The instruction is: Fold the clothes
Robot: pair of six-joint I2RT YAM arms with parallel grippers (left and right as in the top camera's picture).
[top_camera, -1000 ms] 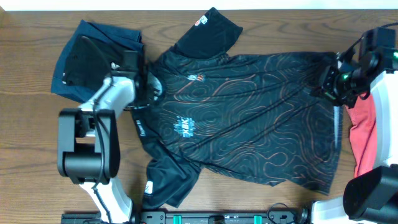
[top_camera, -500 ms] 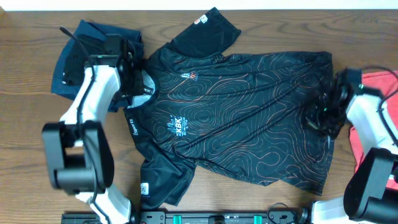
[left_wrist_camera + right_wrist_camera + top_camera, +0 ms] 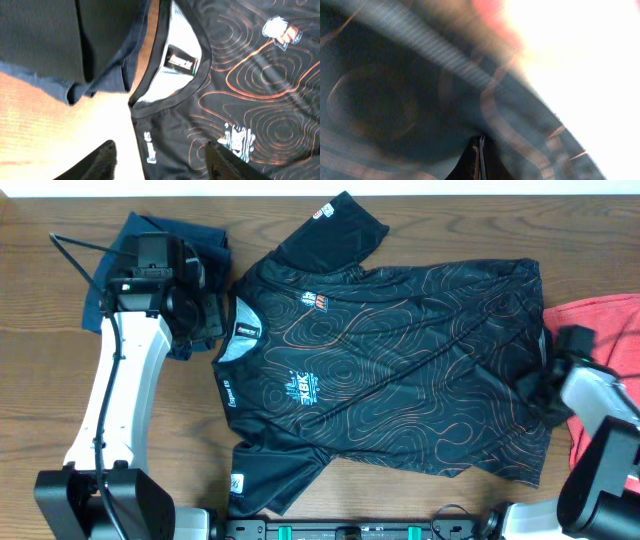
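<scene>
Our left gripper (image 3: 161, 156) hovers, jaws open, above the collar of the black contour-lined short-sleeved jersey (image 3: 400, 370); our right gripper (image 3: 538, 388), jaws closed, sits at its hem.

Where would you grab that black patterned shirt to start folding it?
Probably the sleeve lowest in the overhead view, from its outer end: it lies flat, jutting clear of the jersey body, so its free edge is open to the fingers.
</scene>
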